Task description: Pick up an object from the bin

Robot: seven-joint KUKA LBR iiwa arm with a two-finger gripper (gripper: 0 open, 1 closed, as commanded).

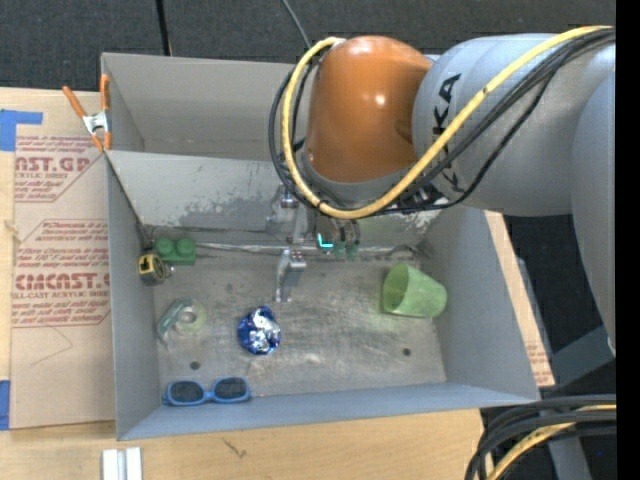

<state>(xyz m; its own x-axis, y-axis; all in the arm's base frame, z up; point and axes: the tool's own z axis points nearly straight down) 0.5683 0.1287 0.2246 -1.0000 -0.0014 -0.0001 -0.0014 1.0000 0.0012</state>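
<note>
My gripper (287, 280) hangs below the orange-covered wrist over the middle of the bin floor. Nearest to it is a crumpled blue and white ball (260, 331), lying a little below and left of the gripper, apart from it. A light green cup (412, 292) lies on its side to the gripper's right. Nothing shows in the gripper's grasp.
A clear tape roll (182, 318) lies at the left, with a green block (176, 248) and a yellow and black tape measure (150, 266) above it by the left wall. Blue sunglasses (207, 392) rest along the front wall. The arm covers the bin's back right.
</note>
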